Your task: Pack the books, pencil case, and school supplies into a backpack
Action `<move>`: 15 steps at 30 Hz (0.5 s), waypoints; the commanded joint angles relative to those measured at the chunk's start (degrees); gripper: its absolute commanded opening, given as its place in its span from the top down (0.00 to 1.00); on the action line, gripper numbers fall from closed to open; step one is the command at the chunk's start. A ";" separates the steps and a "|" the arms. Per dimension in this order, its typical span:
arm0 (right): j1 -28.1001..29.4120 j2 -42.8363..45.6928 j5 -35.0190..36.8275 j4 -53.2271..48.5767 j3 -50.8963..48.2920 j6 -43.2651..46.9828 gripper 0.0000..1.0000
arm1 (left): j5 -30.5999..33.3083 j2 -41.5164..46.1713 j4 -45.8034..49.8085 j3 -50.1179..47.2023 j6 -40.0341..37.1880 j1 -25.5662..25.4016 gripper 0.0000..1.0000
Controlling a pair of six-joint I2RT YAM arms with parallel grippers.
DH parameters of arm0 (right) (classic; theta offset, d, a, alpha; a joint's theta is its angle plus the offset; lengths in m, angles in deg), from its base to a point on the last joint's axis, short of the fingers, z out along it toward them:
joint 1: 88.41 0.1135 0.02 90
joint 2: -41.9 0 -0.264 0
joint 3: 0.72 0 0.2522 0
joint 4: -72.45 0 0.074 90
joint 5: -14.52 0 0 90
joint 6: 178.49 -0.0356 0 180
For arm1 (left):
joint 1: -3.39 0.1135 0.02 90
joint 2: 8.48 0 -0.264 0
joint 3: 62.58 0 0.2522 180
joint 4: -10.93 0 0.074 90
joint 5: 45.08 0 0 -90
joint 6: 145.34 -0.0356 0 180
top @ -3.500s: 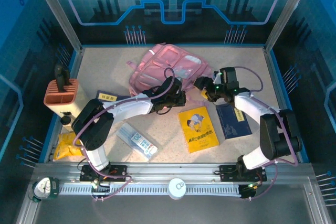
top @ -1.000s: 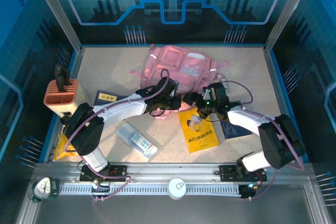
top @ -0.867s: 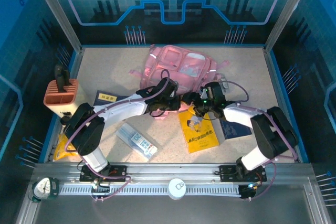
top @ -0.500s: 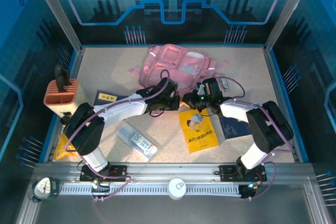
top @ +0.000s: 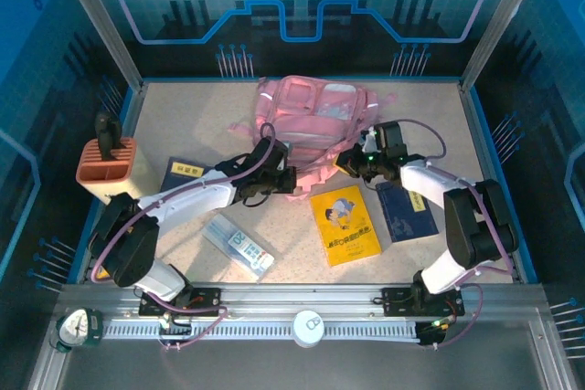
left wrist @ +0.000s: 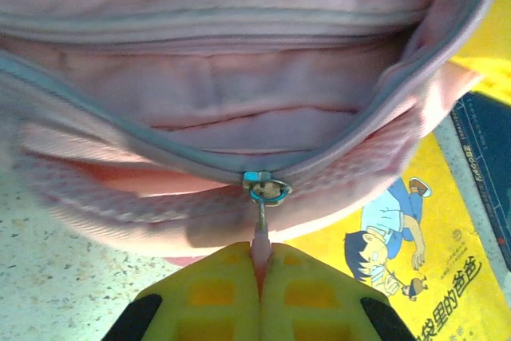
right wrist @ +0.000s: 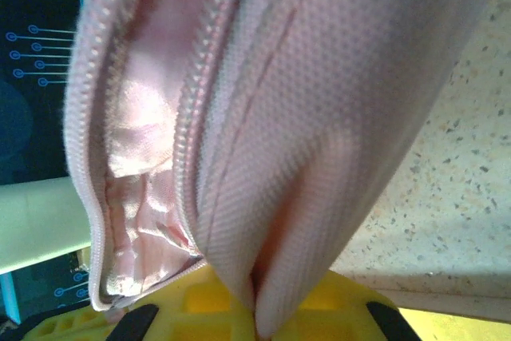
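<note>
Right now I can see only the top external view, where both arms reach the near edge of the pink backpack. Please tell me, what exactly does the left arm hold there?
Observer: The left gripper has its jaws shut on the pink zipper pull of the backpack. The pull hangs from the slider.
Operator: Thank you. And does the right arm hold a zipper too?
Observer: No. The right gripper has its jaws shut on a fold of pink fabric at the backpack's edge, beside an open row of zipper teeth.
</note>
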 commanded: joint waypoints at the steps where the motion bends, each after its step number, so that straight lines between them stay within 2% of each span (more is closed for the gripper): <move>1: -3.30 -1.19 4.36 -1.73 4.89 4.53 1.00 | -1.64 1.25 1.42 -0.48 -0.80 0.76 1.00; 3: -2.88 -1.42 4.31 -3.01 5.66 5.34 0.98 | -3.23 0.12 1.21 0.87 -0.49 0.71 1.00; 4: -2.52 -1.33 4.45 -3.29 5.59 5.37 0.94 | -4.09 -0.34 0.27 1.39 0.08 0.64 1.00; 5: -2.07 -1.07 4.72 -3.84 5.50 5.50 0.86 | -5.34 -0.83 -1.46 1.57 0.58 0.60 1.00; 7: -1.58 -0.34 5.57 -5.98 5.62 6.13 0.77 | -6.74 -2.01 -3.81 2.21 1.34 0.51 1.00; 10: -0.78 2.12 8.49 -10.51 4.80 6.35 0.58 | -7.41 -3.68 -4.67 3.98 1.68 0.35 1.00; 15: 1.49 6.98 9.65 -15.68 3.02 6.62 0.36 | -4.18 -3.83 -7.07 4.22 1.33 -1.32 1.00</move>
